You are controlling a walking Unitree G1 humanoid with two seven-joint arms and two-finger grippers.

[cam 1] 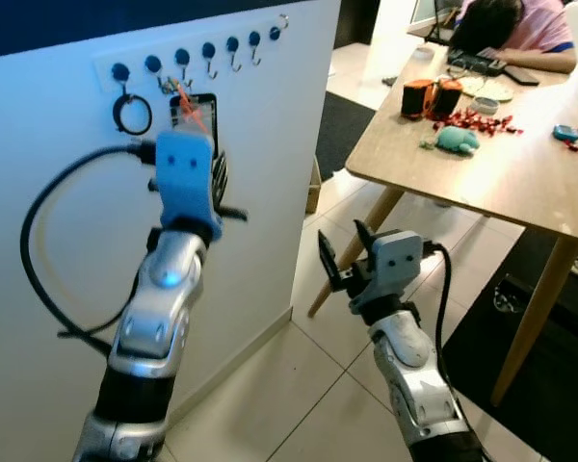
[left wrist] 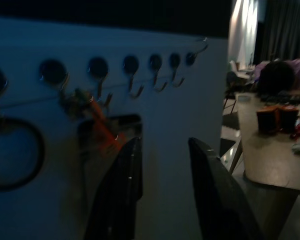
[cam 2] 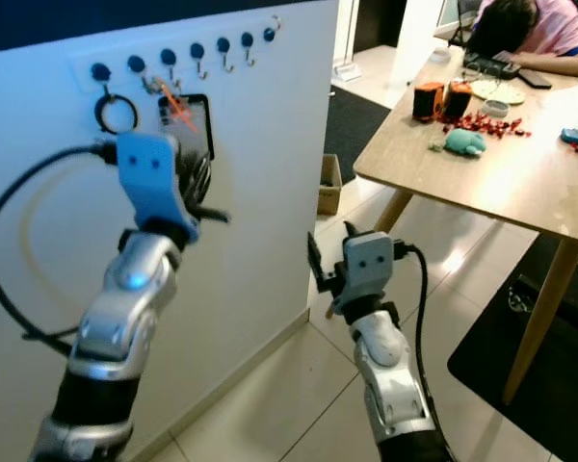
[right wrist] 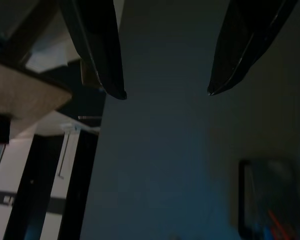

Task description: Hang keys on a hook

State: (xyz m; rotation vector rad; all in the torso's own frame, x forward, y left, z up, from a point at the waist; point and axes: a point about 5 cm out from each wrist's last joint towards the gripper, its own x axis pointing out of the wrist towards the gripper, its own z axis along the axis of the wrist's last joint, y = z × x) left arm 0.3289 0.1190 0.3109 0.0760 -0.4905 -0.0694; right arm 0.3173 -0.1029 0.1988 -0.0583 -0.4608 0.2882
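Nearest, the right gripper point(cam 1: 345, 252) hangs low over the tiled floor point(cam 1: 299, 385) beside the white wall panel point(cam 1: 270, 173), its two black fingers point(right wrist: 97, 45) spread wide apart with nothing between them. Farther in and to the left, the left gripper point(left wrist: 165, 165) is raised in front of the panel, just below the row of hooks point(cam 1: 210, 60); its fingers point(left wrist: 122, 180) stand parted with a clear gap and grip nothing. The keys point(cam 1: 181, 96), with an orange tag, hang from a hook toward the left of the row, lying against a dark rectangular plate point(cam 1: 197, 115) on the panel, just above and beyond the left gripper's fingertips. A black ring point(cam 1: 132, 114) hangs from the hook at the far left. To the right and farther off, a wooden counter point(cam 1: 520, 183) carries a teal soft toy point(cam 1: 458, 140), red trinkets point(cam 1: 482, 121) and two dark cups point(cam 1: 432, 98). At its far end a person point(cam 1: 520, 29) in a pink top leans over the counter.
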